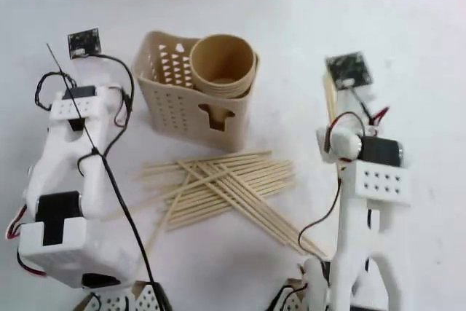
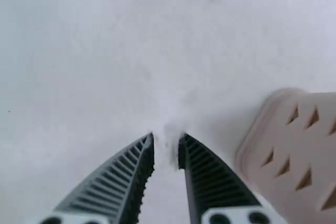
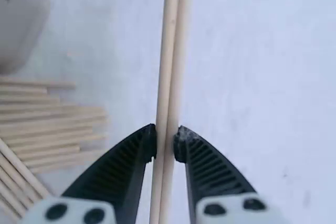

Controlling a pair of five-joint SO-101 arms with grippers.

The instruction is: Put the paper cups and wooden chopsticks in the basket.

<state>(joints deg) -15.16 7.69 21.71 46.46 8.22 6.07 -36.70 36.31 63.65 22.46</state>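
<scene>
The right arm stretches forward, its claw [image 3: 165,140] clamped on a pair of chopsticks [image 3: 170,51], off to one side of the basket [image 1: 171,103] holding the stacked cups [image 1: 222,63], while the left claw [image 2: 166,142], narrowly parted and empty, points at the table [image 2: 105,35] just beside the basket, with loose chopsticks [image 1: 226,187] piled nearby.

left gripper [image 2: 166,142] barely parted; right gripper [image 3: 165,140] clamped on chopsticks [image 3: 170,51]
</scene>
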